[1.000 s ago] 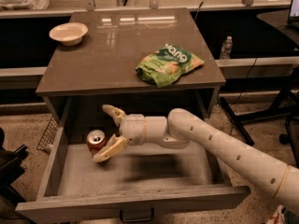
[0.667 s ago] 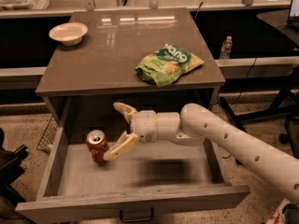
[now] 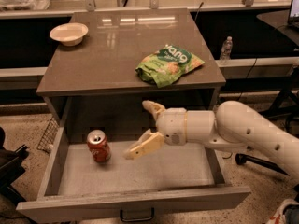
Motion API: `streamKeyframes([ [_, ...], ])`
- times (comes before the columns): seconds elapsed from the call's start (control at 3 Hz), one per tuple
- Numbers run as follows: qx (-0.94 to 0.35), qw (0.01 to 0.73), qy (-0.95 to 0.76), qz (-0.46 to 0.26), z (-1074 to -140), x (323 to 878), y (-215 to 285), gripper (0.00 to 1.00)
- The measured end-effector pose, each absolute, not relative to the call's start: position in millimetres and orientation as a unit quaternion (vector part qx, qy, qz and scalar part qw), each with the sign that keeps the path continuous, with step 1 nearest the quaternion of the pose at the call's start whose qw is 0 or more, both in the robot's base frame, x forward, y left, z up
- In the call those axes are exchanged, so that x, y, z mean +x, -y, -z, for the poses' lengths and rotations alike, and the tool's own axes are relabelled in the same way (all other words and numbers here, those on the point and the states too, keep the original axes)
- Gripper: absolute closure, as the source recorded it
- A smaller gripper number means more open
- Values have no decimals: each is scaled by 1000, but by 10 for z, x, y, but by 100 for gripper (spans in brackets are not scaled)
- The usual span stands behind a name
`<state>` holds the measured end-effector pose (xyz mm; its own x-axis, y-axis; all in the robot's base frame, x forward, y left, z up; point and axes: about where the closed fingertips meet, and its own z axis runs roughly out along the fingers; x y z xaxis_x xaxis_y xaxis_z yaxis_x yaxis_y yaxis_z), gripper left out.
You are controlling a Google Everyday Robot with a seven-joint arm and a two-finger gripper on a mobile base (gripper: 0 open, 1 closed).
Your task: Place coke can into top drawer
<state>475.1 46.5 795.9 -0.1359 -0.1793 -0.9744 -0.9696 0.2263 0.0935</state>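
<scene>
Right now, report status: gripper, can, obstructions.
Gripper open, over drawer, right of can, not touching. Can upright in drawer, left side. Chip bag on cabinet top, out of way.

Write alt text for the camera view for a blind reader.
A red coke can stands upright in the open top drawer, the open gripper just beside it, not touching. A green chip bag and white bowl sit on the cabinet.

Gripper [image 3: 136,130] has withdrawn toward 3 o'clock, away from the coke can [image 3: 98,146]. One second ago its spread fingers flanked the can. Now the lower fingertip [image 3: 133,152] stands clear of it, at the can's 3 o'clock, above the top drawer [image 3: 140,202] floor.
</scene>
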Motion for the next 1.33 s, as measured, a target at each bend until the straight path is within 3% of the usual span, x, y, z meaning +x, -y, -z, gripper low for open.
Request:
streamKeyframes([
  [1.33,-239,566,-757,-222,-9090,5573,920,0],
])
